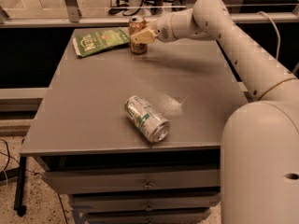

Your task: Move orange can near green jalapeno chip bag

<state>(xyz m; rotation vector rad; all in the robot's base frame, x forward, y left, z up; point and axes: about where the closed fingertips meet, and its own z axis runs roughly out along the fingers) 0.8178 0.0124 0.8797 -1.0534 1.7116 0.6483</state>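
Note:
The orange can (pixel 137 26) stands upright at the far edge of the grey table (pixel 93 101), just right of the green jalapeno chip bag (pixel 100 41), which lies flat at the far left corner. My gripper (pixel 141 37) reaches in from the right and is opening around the orange can's middle, with the can's base at table level. One beige finger (pixel 145 35) crosses the front of the can and hides part of its label.
A silver and green can (pixel 146 118) lies on its side near the table's front centre. My white arm (pixel 243 55) spans the table's right side. Drawers sit under the table front. A rail and glass run behind the far edge.

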